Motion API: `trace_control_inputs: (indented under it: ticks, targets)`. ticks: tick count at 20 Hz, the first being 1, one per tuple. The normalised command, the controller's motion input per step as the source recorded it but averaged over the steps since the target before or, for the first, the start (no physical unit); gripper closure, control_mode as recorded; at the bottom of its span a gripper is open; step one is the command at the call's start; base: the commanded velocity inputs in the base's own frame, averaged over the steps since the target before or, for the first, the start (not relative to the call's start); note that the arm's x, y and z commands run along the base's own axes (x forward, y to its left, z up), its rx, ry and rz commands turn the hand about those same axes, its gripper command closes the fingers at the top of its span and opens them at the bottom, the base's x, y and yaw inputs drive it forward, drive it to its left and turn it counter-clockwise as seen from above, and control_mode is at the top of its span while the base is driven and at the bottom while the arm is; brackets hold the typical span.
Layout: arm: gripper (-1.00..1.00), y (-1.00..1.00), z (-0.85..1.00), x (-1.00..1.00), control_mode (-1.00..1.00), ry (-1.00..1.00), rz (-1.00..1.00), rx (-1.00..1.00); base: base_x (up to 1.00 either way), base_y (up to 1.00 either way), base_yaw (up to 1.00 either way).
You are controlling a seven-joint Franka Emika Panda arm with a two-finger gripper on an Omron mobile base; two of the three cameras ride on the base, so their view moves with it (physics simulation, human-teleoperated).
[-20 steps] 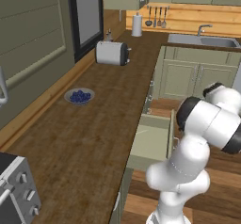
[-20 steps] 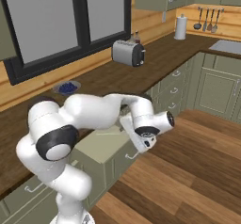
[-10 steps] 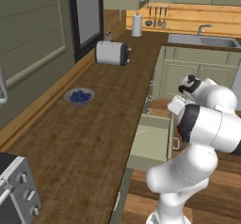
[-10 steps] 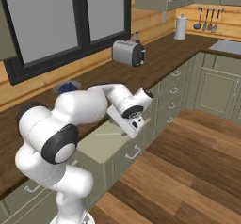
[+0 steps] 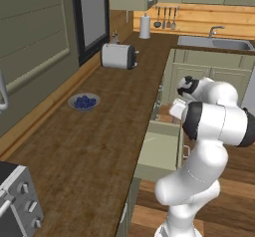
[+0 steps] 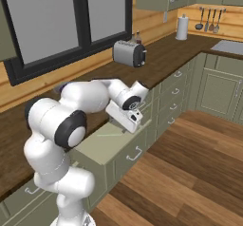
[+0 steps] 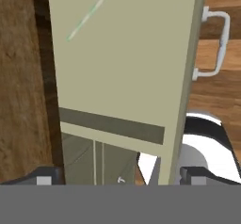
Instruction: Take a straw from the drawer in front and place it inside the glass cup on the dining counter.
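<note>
Arm has swung back over the drawer [image 6: 111,142] in the last second: a second ago the hand hung out past the drawer front toward the floor side, now it sits above the open box, tucked close to the worktop [image 5: 94,146] edge. Base hasn't moved, same kitchen framing in both base views.

Gripper [image 7: 117,176] jaws spread wide, nothing between them. In the hand view the two dark tips sit at 7 and 5 o'clock, well apart, with the pale green drawer floor running up between them.

Straw [image 7: 90,12] lies flat on the drawer floor, up at 11 o'clock in the hand view, slanted, well apart from the tips. In the right base view it's a thin pale line [image 6: 110,135] on the drawer floor just at 8 o'clock of the hand. Drawer handle [image 7: 212,44] is at 2 o'clock in the hand view, over the wood floor.

Meaning for the task: drawer is open, hand is now lined up over it, so this looks like the approach to the pick. Straw not yet grasped. Hand probably needs to shift along the drawer toward the straw and drop. Thin stick flat on a flat floor, likely a fiddly pinch.

Toaster [image 6: 129,53] and blueberry plate [image 5: 84,101] sit on the worktop, untouched.
</note>
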Motion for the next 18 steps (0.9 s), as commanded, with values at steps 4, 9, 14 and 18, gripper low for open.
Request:
trace_control_inputs:
  ticks: [4, 9, 14, 18]
  targets:
    - [-1.0, 0.01, -0.16, 0.26, -1.0, 0.02, 0.01, -0.03, 0.0, 0.0, 0.0]
    - [-1.0, 0.15, -0.31, 0.17, -1.0, 0.0, 0.07, -0.1, 0.0, 0.0, 0.0]
    - [-1.0, 0.19, -0.29, 0.21, -1.0, 0.0, 0.08, -0.1, 0.0, 0.0, 0.0]
    - [-1.0, 0.1, -0.33, 0.24, -1.0, 0.03, 0.07, -0.08, 0.0, 0.0, 0.0]
